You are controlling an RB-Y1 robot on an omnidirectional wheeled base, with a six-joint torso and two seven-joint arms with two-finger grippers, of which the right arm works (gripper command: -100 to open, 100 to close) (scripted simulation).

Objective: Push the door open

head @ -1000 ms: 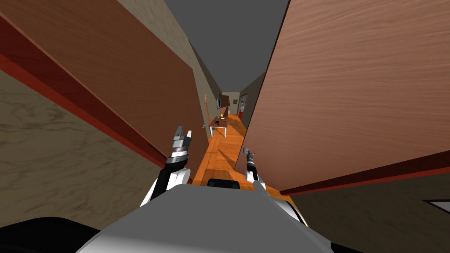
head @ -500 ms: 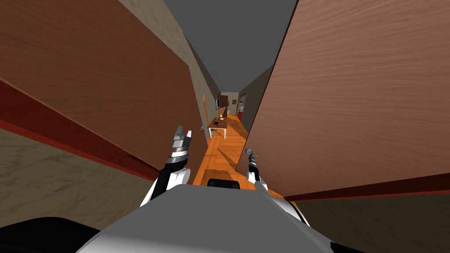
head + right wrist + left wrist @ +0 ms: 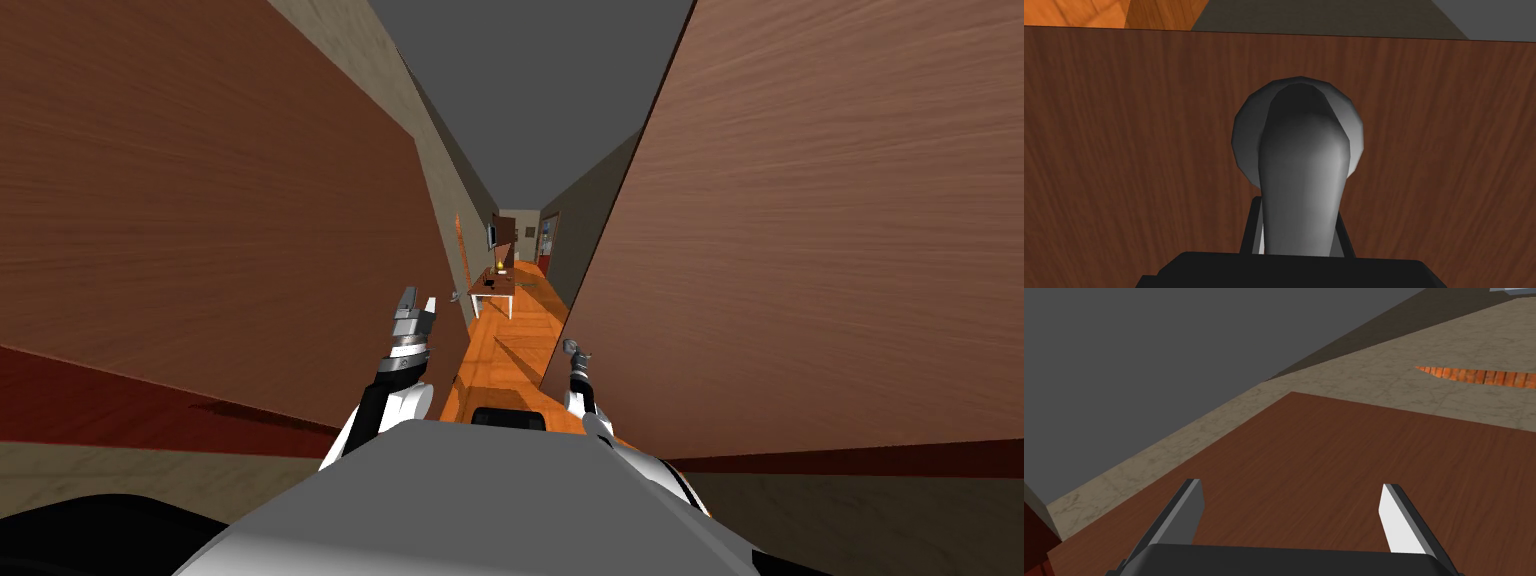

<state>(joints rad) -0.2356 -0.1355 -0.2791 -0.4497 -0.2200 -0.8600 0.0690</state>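
Observation:
A brown wooden door (image 3: 800, 250) fills the right side of the head view, its free edge toward the corridor. Its grey lever handle (image 3: 1301, 165) sits on a round plate against the door face (image 3: 1124, 150). My right gripper (image 3: 1298, 222) is shut on that handle, a finger on each side, and appears small at the door's edge (image 3: 572, 350). My left gripper (image 3: 417, 302) is raised and open, beside another brown wooden panel (image 3: 200, 220) on the left. Between its fingers (image 3: 1291, 498) there is only that panel's surface (image 3: 1324, 453).
Between the two panels a narrow corridor with an orange wood floor (image 3: 510, 345) runs ahead. A small table (image 3: 493, 290) with small objects stands on its left side, and another door (image 3: 507, 240) shows at the far end. Beige walls flank both panels.
The whole head view has shifted: I have moved forward between the panels, and the red baseboards have dropped lower. The right door's top edge stands further right. My left gripper keeps its pose; the right one has moved a little to the right with the door handle.

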